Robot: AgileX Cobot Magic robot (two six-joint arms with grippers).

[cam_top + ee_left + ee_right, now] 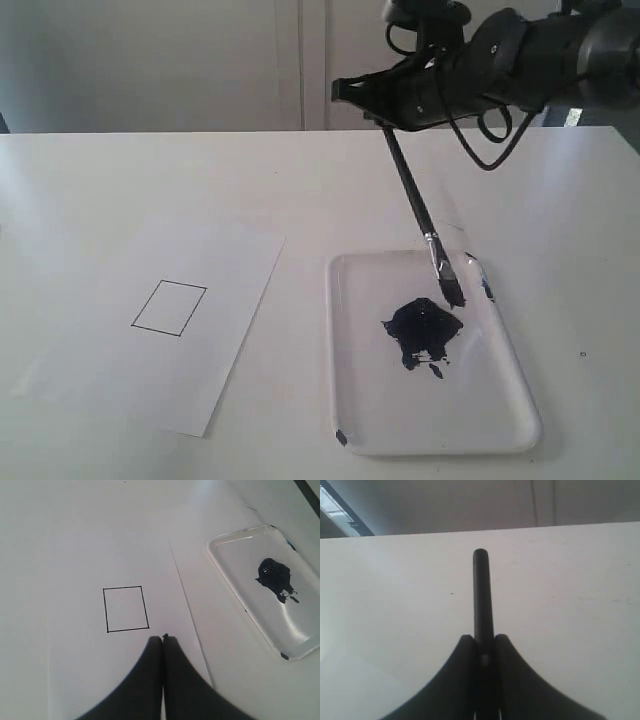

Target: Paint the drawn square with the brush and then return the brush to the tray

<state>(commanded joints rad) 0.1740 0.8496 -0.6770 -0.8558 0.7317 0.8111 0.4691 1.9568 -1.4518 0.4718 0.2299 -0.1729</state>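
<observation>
Presently the right gripper (385, 112) sits at the upper right of the exterior view, its jaws clamped on the brush (420, 205) high up the black handle. The shaft slants down to the right, and the dark tip is over the tray (500, 400) at the lower right of the frame. That tip meets the upper right edge of the paint blot (422, 328); I cannot tell whether the bristles touch the plastic or hang just above it. In the right wrist view only a black stretch of handle shows past the jaws, with no bristles in sight. Judgement on handling: the brush looks light, with a stiff, slim, round handle that could roll or swivel in a 2-finger pinch. The bristles are soft and loaded, so they will splay and smear under slight pressure. A hold this far from the ferrule makes a long lever, so small wrist tilts should swing the tip widely; a grip nearer the middle would likely steady it. The drawn square (169, 307) lies at the lower left on the paper sheet (120, 370), well apart from the tray, its inside white and not yet painted. The left gripper (163, 639) is out of the exterior view, jaws together and holding nothing.
</observation>
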